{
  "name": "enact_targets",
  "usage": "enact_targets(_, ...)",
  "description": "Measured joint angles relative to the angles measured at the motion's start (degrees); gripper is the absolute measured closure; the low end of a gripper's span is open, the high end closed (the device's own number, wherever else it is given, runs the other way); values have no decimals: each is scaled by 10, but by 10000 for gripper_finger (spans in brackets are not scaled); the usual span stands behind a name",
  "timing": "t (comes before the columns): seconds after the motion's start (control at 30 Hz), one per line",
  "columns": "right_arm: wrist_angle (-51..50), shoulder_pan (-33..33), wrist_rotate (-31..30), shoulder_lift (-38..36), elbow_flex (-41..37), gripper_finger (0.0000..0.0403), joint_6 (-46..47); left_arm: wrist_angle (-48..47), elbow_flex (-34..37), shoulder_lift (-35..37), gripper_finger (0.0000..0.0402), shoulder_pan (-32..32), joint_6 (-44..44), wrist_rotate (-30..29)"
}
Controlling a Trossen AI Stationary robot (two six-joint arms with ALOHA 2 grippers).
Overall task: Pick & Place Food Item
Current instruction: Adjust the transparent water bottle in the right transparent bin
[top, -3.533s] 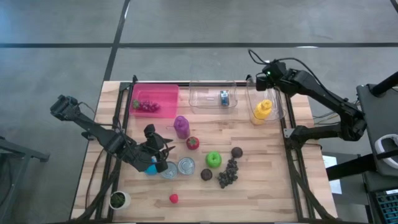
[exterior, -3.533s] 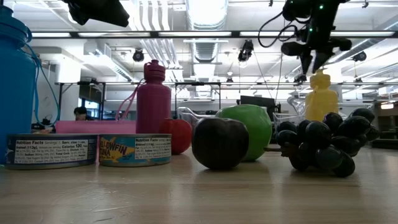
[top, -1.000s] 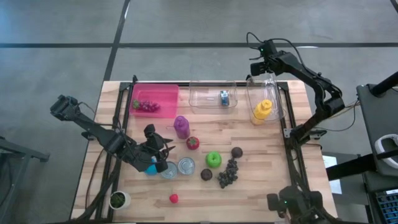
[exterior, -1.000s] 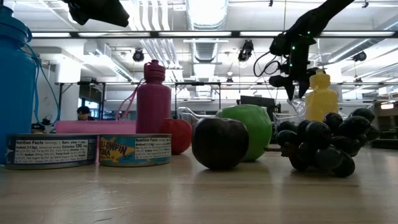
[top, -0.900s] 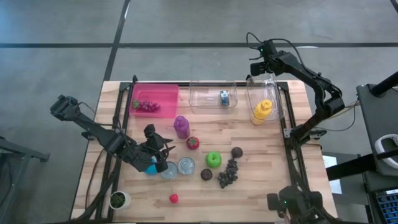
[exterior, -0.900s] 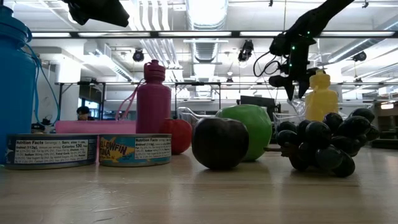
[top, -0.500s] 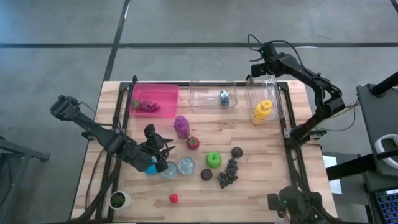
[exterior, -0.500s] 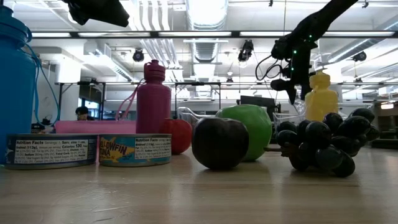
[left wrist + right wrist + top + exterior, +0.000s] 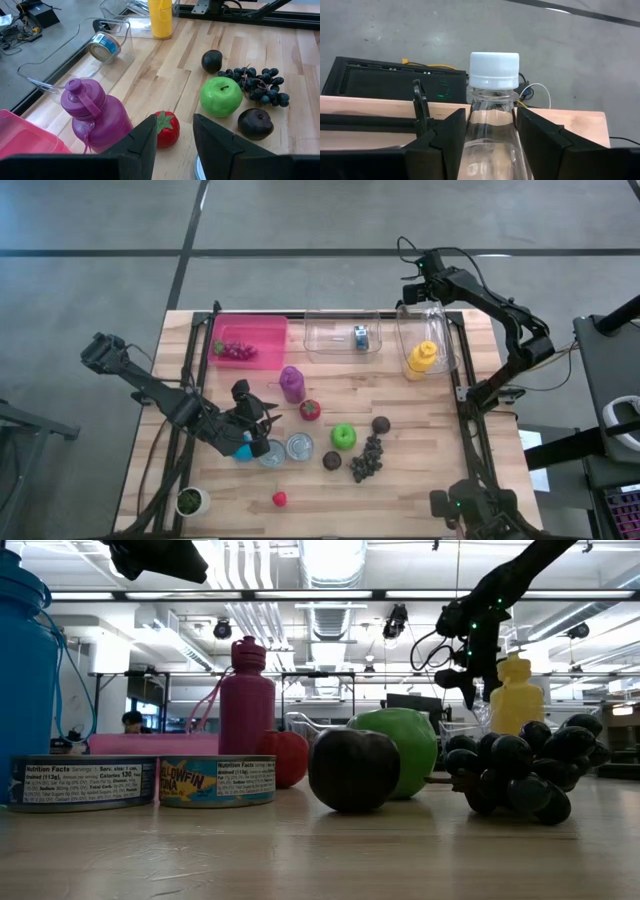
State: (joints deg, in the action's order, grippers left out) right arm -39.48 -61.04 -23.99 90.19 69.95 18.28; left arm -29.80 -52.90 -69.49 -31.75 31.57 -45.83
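Right gripper [image 9: 490, 137] at the table's far right corner, fingers open around a clear bottle [image 9: 492, 125] — neck between them, long axis running straight out past the tips. Left gripper [image 9: 172, 132] idle mid-table — fingers narrowly parted, empty, tomato [image 9: 167, 129] just ahead.

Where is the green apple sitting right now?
In the high view the green apple sits right of the table's middle, between the red tomato and the dark grapes.
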Motion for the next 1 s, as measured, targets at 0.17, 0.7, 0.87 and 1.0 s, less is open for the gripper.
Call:
enact_targets(0.17, -1, -2, 0, 0, 0, 227, 1, 0, 0, 0, 272, 0, 0, 0)
enact_targets(0.7, -3, -2, 5, 0, 0, 197, -21, 0, 0, 0, 272, 0, 0, 0)
enact_targets(0.87, -5, -2, 5, 0, 0, 183, -15, 0, 0, 0, 274, 0, 0, 0)
enact_targets(1.0, 1, -2, 5, 0, 0, 177, -7, 0, 0, 0, 273, 0, 0, 0)
